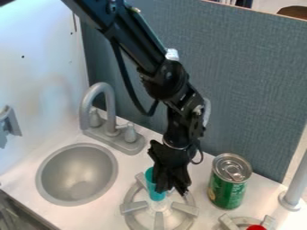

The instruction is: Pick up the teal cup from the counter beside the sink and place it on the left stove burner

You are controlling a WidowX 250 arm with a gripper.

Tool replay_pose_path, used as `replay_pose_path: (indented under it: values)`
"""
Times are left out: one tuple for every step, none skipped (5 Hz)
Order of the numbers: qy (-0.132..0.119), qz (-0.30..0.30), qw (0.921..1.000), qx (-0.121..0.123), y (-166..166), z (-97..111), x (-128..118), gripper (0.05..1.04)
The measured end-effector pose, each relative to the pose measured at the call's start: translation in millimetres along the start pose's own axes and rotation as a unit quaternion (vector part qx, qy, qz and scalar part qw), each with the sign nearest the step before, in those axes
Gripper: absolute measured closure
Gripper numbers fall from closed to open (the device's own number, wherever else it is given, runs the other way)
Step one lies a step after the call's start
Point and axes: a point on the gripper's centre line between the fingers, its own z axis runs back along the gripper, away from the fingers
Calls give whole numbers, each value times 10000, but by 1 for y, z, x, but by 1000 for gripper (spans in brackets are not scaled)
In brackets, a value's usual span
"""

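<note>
- The gripper (170, 186) hangs down over the near burner (133, 206), right up against a slim teal cup (156, 196).
- Whether it is spread, pressed together or pinching the cup, I cannot tell; its dark body covers part of the cup.
- The cup is roughly upright above the middle of the burner; whether its base rests there is unclear.
- Beside the burner, a green can (226, 193) with a silver top stands upright on the white tabletop (124, 179), apart from the gripper.
- On the other side lies the round grey sink (84, 166), with the faucet (84, 108) behind it.
- Near the lower edge, a red item (256, 227) sits at a second burner (229, 222), close to the can.
- The step in hand looks like handling the cup at the burner, either grasping or releasing it.
- From this pose, a move calls for keeping the cup steady, checking its contact with the gripper, and staying clear of the can.
</note>
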Motion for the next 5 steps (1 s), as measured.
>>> replay_pose_path:
  values:
    - [156,18,9999,-34,-1,-11,1,983]
    - [215,-12,9998,-38,-7,-17,3,983]
    - [188,-79,9998,-84,-12,-17,6,948]
    - [285,-14,9995,-120,-13,-17,2,731]
    - [102,114,9999,3,-10,3,-7,425]
